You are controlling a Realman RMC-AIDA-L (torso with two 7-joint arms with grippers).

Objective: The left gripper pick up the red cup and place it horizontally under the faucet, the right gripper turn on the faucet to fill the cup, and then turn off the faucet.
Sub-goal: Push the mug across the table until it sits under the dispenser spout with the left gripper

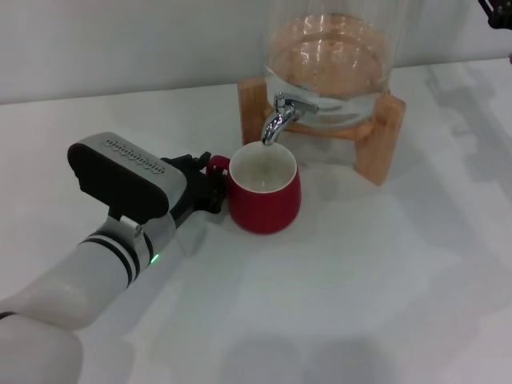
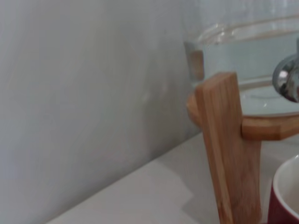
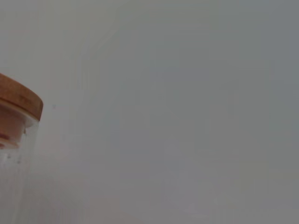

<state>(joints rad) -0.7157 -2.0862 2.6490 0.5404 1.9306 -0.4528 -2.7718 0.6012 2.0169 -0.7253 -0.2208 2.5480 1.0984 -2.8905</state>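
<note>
A: Now, where does the red cup stand?

B: Upright on the white tabletop, its mouth directly below the spout of the faucet. The faucet projects from the glass dispenser on its wooden stand.

A: And the left tool?

B: At the cup's handle, on the side away from the stand. Its black fingers sit around the handle; whether they are clenched or released I cannot tell.

A: The right tool?

B: Only a dark sliver at the far edge, well apart from the faucet; its state is not visible.

A: What could go wrong?

B: Judging from this, a nudge from the left arm could shift the cup off the spout line, so water would spill onto the tabletop. A late shut-off would overflow the rim.
</note>
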